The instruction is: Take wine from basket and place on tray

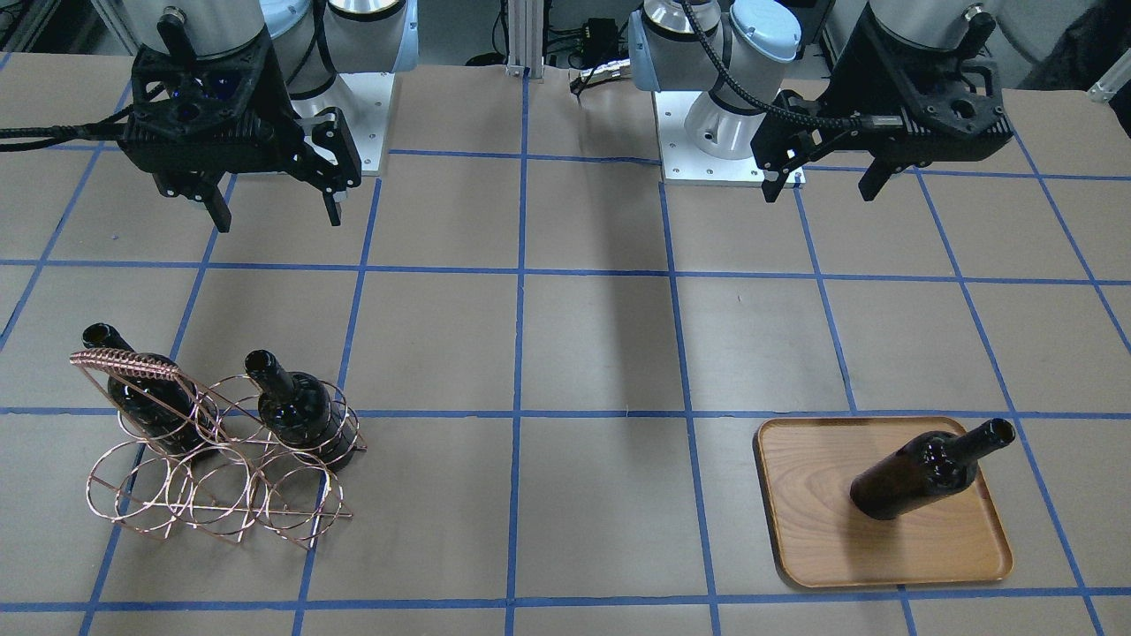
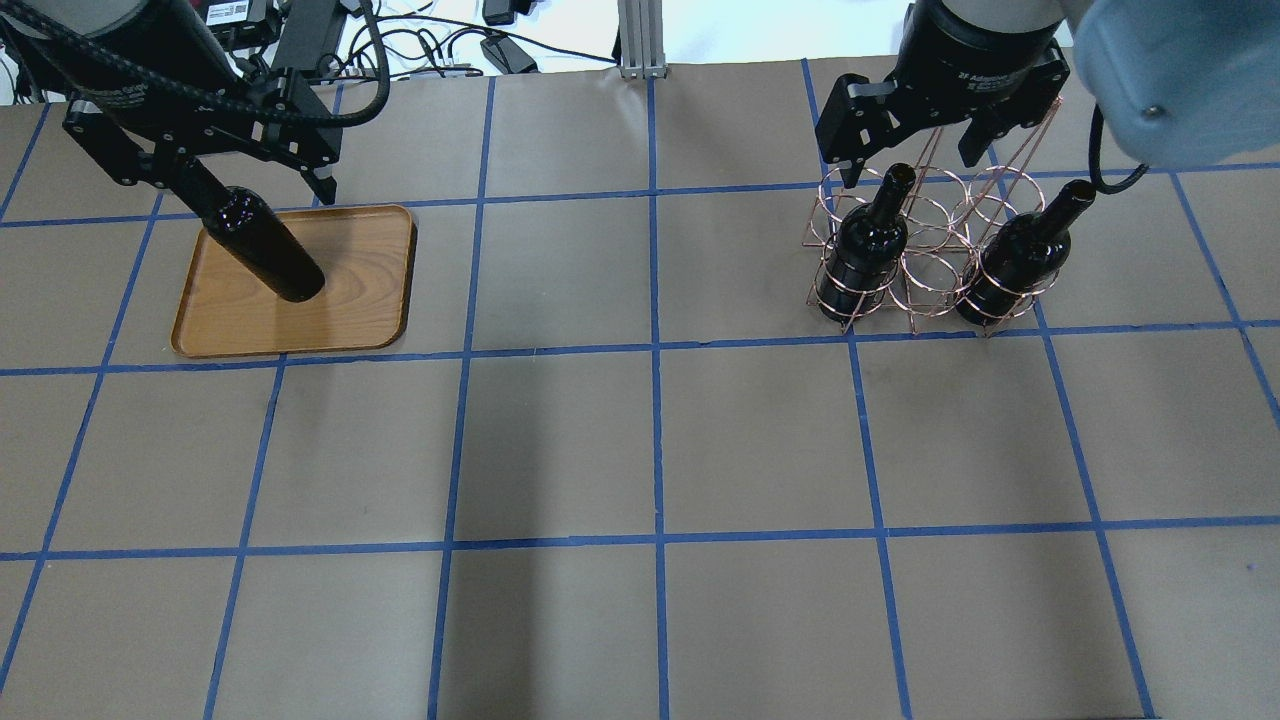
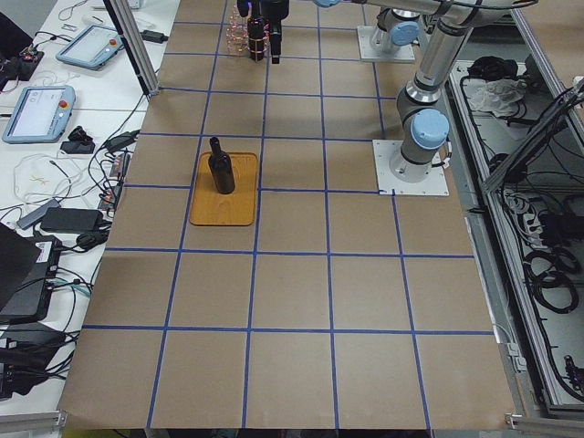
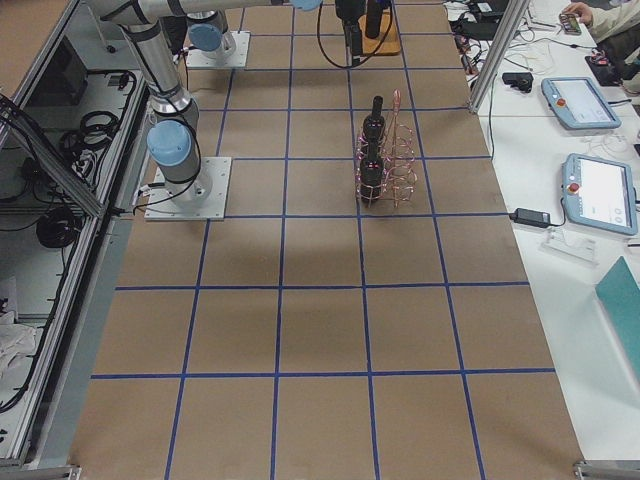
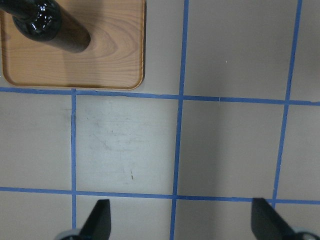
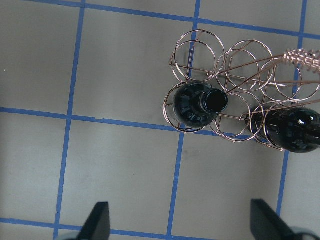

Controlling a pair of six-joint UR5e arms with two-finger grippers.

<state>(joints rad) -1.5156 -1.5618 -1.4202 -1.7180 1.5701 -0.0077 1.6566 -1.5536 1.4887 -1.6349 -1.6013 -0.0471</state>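
One wine bottle (image 1: 928, 473) stands upright on the wooden tray (image 1: 813, 521); it also shows in the overhead view (image 2: 265, 250) on the tray (image 2: 350, 290) and in the left wrist view (image 5: 50, 25). Two more bottles (image 1: 132, 389) (image 1: 296, 411) stand in the copper wire basket (image 1: 212, 495), and the right wrist view shows them (image 6: 197, 105) (image 6: 292, 130) from above. My left gripper (image 1: 822, 190) is open and empty, raised and back from the tray. My right gripper (image 1: 277, 219) is open and empty, raised and back from the basket (image 2: 930, 290).
The brown table top carries a blue tape grid. Both arm bases (image 1: 707, 132) stand at the robot's edge of the table. Tablets and cables lie on a bench along the table edge opposite the arm bases.
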